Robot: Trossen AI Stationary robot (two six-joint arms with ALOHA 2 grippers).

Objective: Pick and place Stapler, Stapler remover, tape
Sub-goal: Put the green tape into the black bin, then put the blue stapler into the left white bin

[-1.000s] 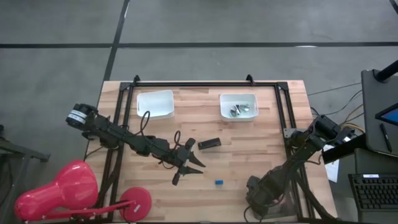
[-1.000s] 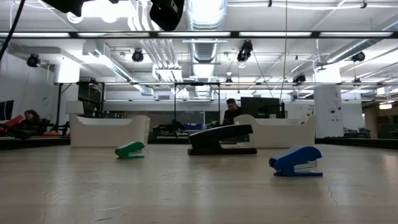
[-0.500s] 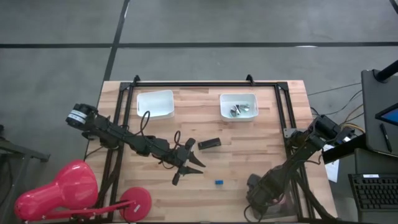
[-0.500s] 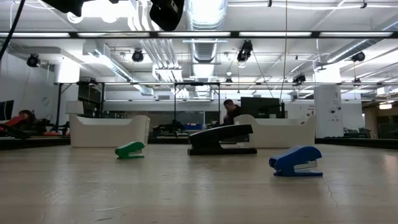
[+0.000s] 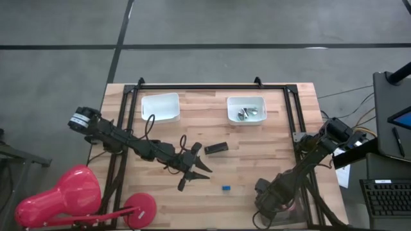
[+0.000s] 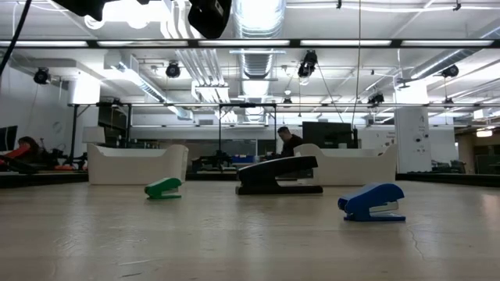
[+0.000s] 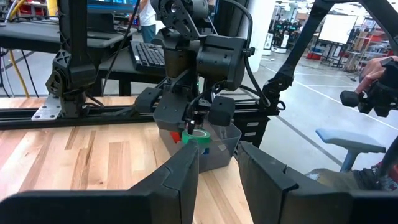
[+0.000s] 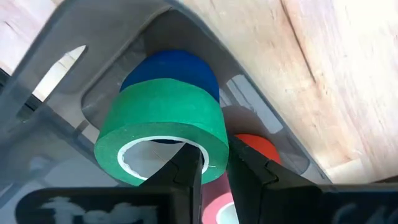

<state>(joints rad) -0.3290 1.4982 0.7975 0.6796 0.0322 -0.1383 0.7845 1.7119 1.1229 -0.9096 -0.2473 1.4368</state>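
**Green tape roll getting lifted out of the bin**

Over the clear bin [image 8: 74, 74] at the table's near right corner, the right gripper [image 8: 211, 171] is pinched on the wall of a green tape roll [image 8: 163, 118], held just above the blue, red and pink rolls. Left gripper [image 5: 196, 168] hovers left of that bin, jaws spread, empty. Stapler [image 5: 216, 148] lies beyond it. I'd say it's the tape pick step; next it needs a clean lift clear of the bin rim
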